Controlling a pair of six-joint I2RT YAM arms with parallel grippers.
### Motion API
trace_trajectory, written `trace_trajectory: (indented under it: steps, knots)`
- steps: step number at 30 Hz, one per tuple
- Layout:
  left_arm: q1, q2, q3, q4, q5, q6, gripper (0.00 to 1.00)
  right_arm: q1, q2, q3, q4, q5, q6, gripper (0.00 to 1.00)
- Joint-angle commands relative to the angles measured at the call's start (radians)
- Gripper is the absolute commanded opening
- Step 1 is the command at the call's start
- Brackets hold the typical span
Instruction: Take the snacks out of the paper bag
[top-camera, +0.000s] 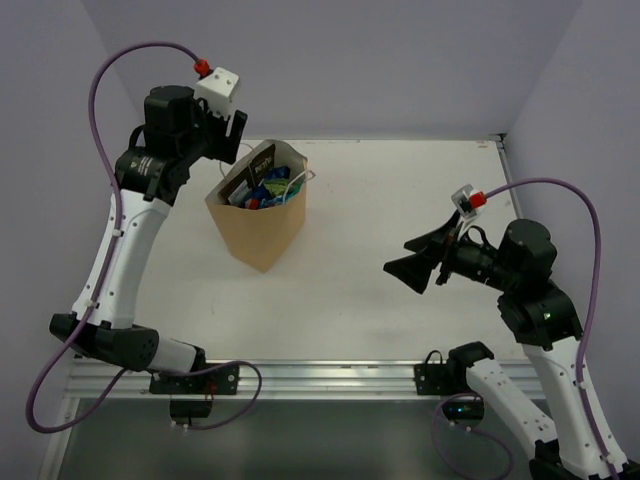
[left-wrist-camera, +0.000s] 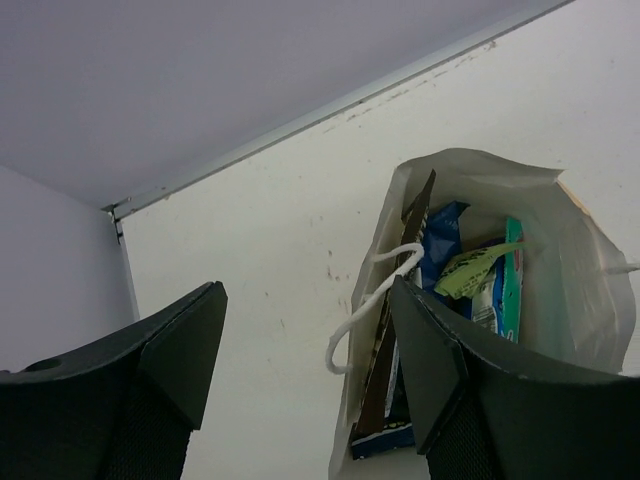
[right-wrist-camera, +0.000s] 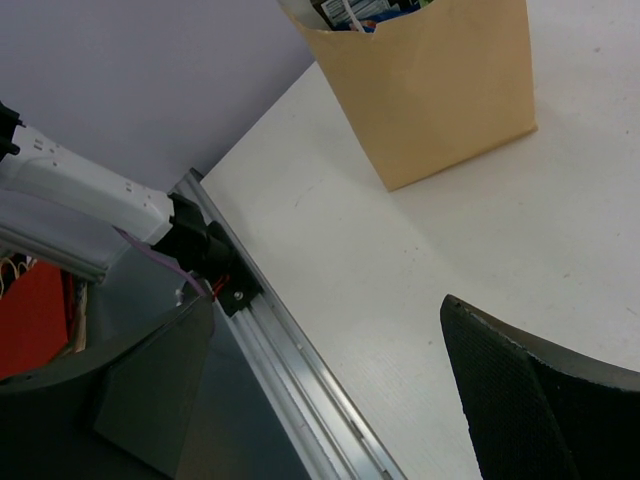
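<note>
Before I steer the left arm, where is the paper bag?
In the top view the paper bag stands upright on the left half of the table, its open mouth just right of the left gripper.

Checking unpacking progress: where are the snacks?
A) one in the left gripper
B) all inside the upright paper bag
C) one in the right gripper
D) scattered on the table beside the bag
B: the snacks show in the open top of the standing paper bag, while the left gripper and right gripper are both open and empty.
</note>
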Motion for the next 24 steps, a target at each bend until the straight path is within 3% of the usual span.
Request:
trace_trajectory:
  steps: [1, 8, 16, 21, 24]
  knots:
    - [0.009, -0.045, -0.02, -0.033, 0.029, 0.03, 0.75, 0.006, -0.008, -0.028, 0.04, -0.041, 0.028, 0.99]
    - [0.009, -0.087, -0.04, -0.061, 0.104, 0.012, 0.75, 0.006, 0.038, 0.02, -0.007, 0.03, 0.016, 0.99]
    - [0.009, -0.081, -0.144, -0.032, 0.005, -0.002, 0.73, 0.006, 0.091, 0.06, 0.0, 0.024, 0.001, 0.99]
    - [0.009, -0.059, -0.143, -0.004, 0.003, -0.004, 0.64, 0.006, 0.113, 0.072, 0.016, 0.016, -0.002, 0.99]
    - [0.01, -0.061, -0.149, 0.034, 0.003, -0.008, 0.5, 0.006, 0.124, 0.08, 0.007, 0.011, -0.017, 0.99]
